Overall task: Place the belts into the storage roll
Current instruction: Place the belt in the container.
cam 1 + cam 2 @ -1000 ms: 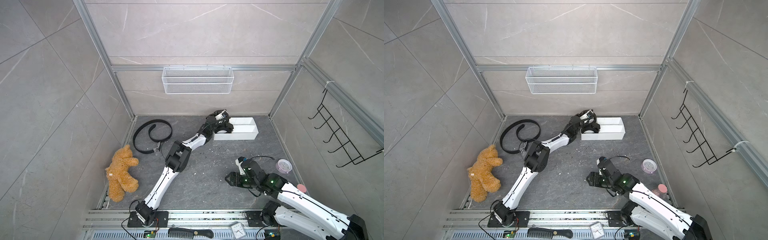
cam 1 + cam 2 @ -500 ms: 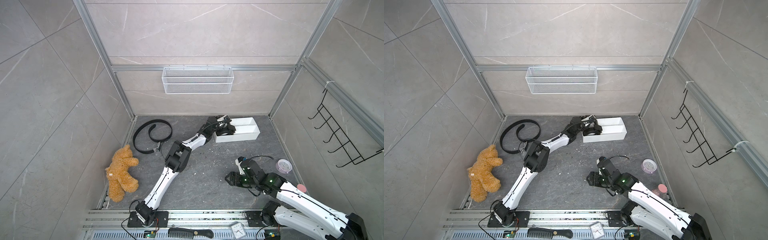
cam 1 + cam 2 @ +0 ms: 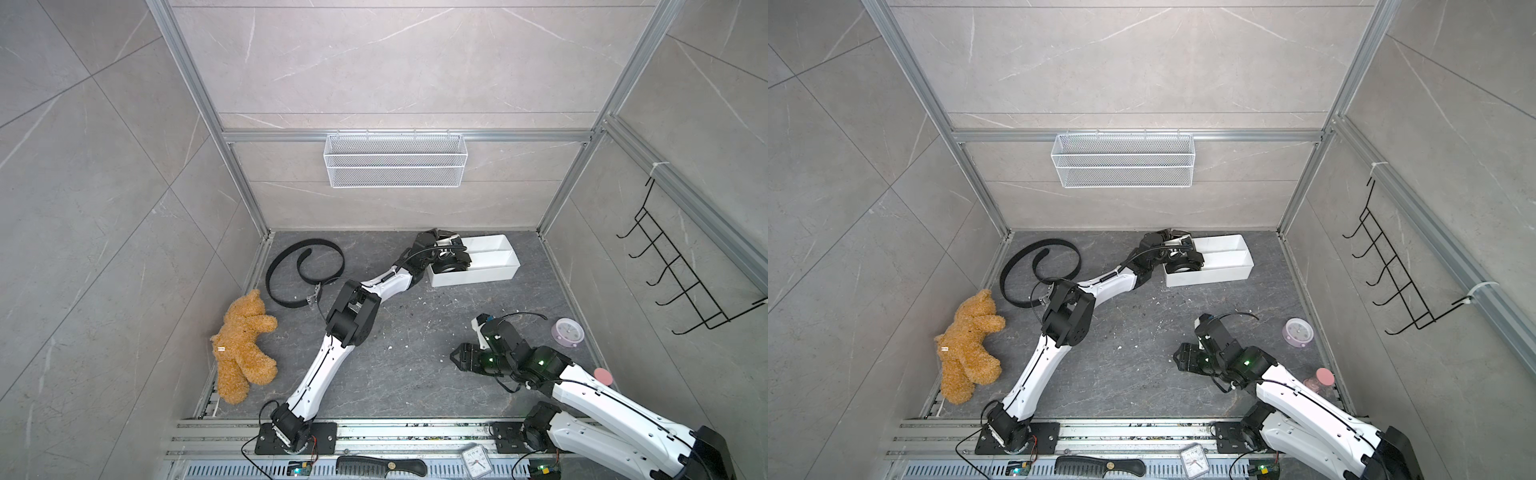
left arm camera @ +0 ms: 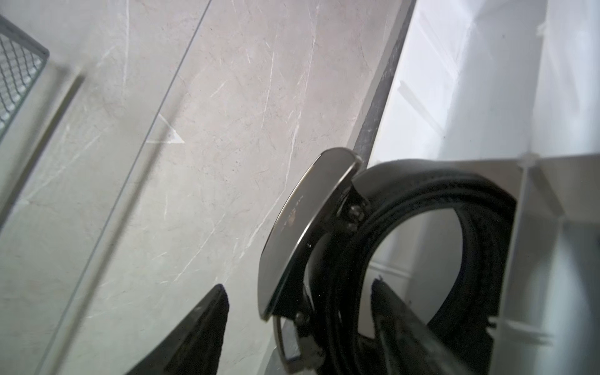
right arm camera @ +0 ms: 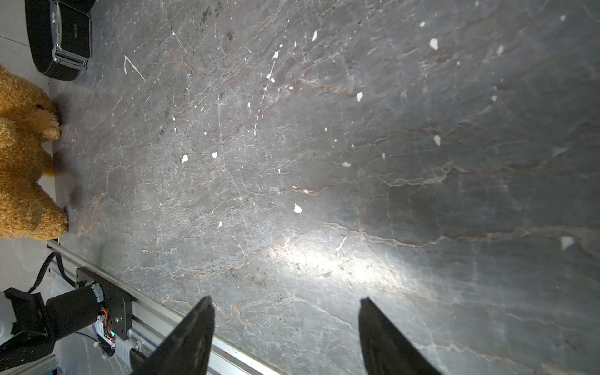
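Belt one (image 4: pixel 487 227) sits coiled in the storage roll (image 3: pixel 478 276), in the end compartment nearest my left arm, on the side closer to the back wall. Its metal buckle (image 4: pixel 298 227) stands on the outside of the coil, up by the tray wall. The white cross divider shows just past the coil in the left wrist view.

Left gripper (image 4: pixel 298 287) hangs right over that compartment with its jaws apart. One finger (image 4: pixel 194 331) is clear of the buckle with a gap between them. The other finger sits in front of the coil's hollow; I can't tell if it touches the strap. Nothing is clamped.

Belt two (image 3: pixel 269 277) lies on the dark floor in a loose open spiral by the far left corner, well apart from the tray. Its buckle end (image 5: pixel 69 39) points toward the teddy bear (image 3: pixel 243 345), which lies near it against the left wall.

Right gripper (image 5: pixel 285 300) hovers low over bare floor (image 5: pixel 324 146) speckled with white flecks. Jaws apart, nothing between them, well apart from both belts and the tray.

Other stuff: white wire basket (image 3: pixel 395 166) on the back wall, small pink clock (image 3: pixel 567 332) on the floor on the right side, black comb (image 3: pixel 380 465) and a square clock (image 3: pixel 476 457) on the front rail
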You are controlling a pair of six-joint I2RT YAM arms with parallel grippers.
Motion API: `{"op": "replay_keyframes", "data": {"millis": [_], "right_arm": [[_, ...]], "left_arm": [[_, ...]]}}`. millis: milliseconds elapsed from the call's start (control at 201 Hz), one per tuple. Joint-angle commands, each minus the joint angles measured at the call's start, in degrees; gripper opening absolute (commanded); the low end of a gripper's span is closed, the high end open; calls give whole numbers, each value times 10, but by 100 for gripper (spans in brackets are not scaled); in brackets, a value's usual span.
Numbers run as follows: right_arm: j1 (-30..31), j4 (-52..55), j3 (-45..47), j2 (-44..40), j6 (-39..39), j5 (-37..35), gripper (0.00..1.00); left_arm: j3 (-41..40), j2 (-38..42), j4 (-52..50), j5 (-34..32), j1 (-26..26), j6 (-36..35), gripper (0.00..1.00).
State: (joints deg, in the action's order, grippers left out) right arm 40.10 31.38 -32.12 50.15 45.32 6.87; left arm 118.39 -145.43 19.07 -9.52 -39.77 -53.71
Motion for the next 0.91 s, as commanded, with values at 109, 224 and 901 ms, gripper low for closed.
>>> {"op": "replay_keyframes", "data": {"millis": [109, 224, 901], "right_arm": [[-2, -11, 7, -2, 10, -11, 71], [-3, -11, 4, -1, 9, -10, 71], [-26, -3, -79, 112, -38, -36, 71]], "left_arm": [[-41, 73, -36, 2, -2, -29, 88], [-54, 95, -48, -2, -1, -14, 92], [-164, 239, 55, -65, 6, 134, 98]]}}
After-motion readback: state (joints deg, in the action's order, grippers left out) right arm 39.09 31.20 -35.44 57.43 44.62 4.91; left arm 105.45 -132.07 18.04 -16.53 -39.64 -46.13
